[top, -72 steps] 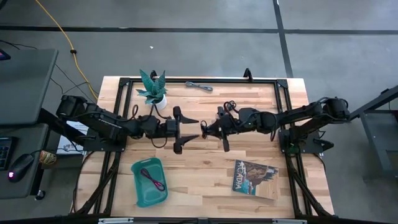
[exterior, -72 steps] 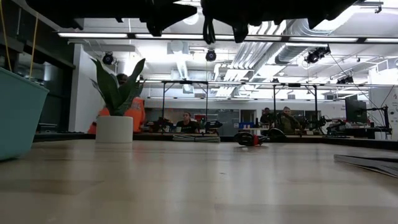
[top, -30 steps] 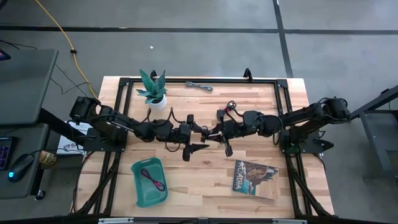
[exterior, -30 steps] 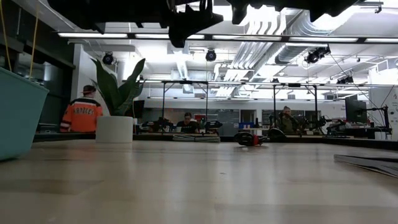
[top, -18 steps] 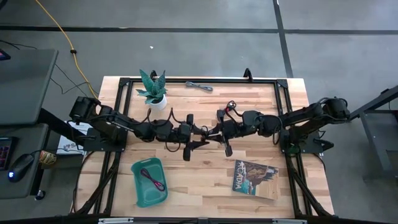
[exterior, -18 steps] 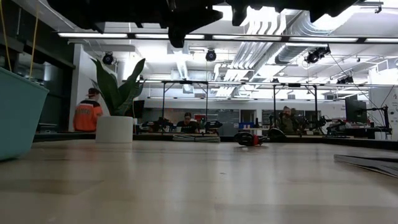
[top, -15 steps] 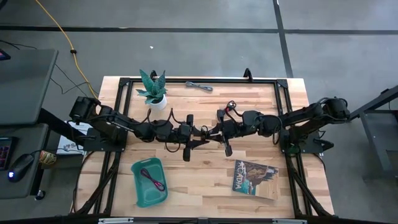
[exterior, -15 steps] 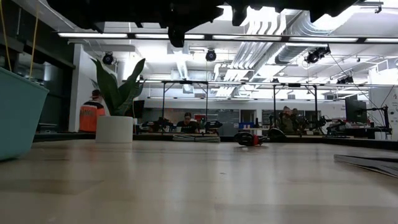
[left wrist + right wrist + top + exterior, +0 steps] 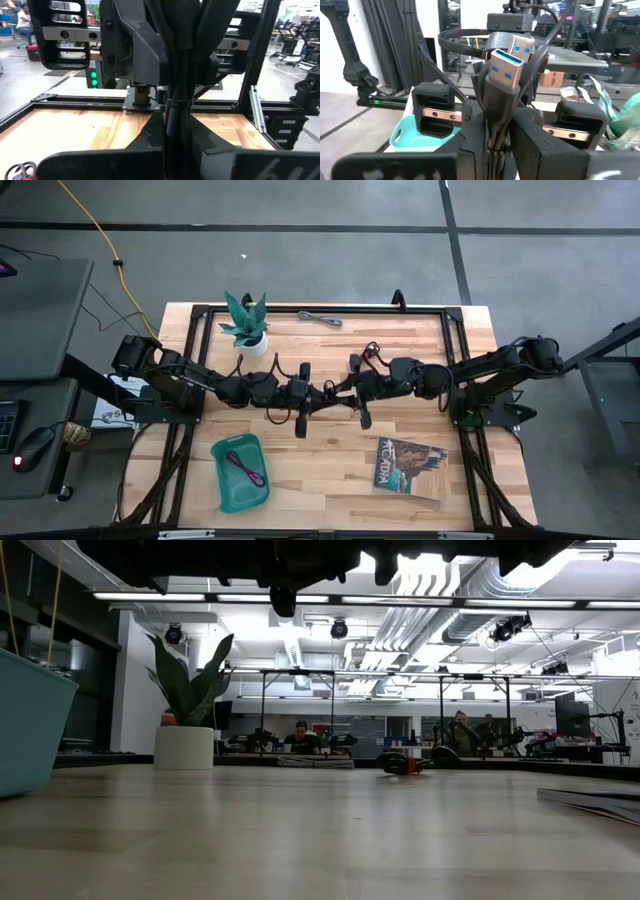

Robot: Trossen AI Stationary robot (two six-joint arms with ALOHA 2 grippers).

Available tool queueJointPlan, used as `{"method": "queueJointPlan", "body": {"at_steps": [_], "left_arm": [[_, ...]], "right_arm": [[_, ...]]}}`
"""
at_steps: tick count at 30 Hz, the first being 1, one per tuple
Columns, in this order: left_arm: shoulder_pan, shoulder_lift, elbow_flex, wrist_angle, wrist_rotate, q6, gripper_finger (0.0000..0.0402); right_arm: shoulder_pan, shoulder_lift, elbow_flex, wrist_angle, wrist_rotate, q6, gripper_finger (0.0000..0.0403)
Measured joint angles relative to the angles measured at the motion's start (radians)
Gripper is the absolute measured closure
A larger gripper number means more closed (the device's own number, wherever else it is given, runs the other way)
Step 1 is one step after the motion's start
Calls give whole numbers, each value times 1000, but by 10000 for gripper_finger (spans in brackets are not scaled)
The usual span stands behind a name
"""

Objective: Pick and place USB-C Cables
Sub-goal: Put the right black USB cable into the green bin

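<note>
A black cable bundle (image 9: 502, 75) with blue-tongued plugs hangs high over the table's middle, between my two grippers, which meet tip to tip. My left gripper (image 9: 328, 392) comes from the left and is shut on it. My right gripper (image 9: 342, 389) comes from the right and has it between its fingers. A grey cable (image 9: 320, 318) lies at the far edge. A black-and-red coil (image 9: 372, 349) lies on the wood behind my right gripper. A maroon cable (image 9: 243, 466) lies in the teal tray (image 9: 222, 480). My left gripper pinches the bundle's gathered strands (image 9: 176, 107) between its two fingers, coming level from the table's left. The bundle is lifted clear of the table. My right gripper has the same strands (image 9: 495, 131) between its two fingers, coming level from the table's right. The plug ends (image 9: 506, 62) stick up above its fingers.
A potted plant (image 9: 246, 328) stands at the far left. A magazine (image 9: 410, 464) lies at the near right. Black frame rails (image 9: 430, 310) run around the table. People show in the room beyond the far edge.
My left gripper, wide open around the bundle a second ago, has shut on it. My left arm has moved in and down to meet the right gripper over the table's middle, and the bundle has kept its place.
</note>
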Motion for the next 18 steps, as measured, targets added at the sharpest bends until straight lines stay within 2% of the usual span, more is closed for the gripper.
{"method": "queueJointPlan", "body": {"at_steps": [10,13,18], "left_arm": [[0,-1,0,0,-5,2,397],[0,-1,0,1,-9,2,398],[0,-1,0,0,-23,3,398]], "right_arm": [[0,0,0,-1,30,54,318],[1,0,0,-2,69,71,296],[1,0,0,-6,129,85,237]]}}
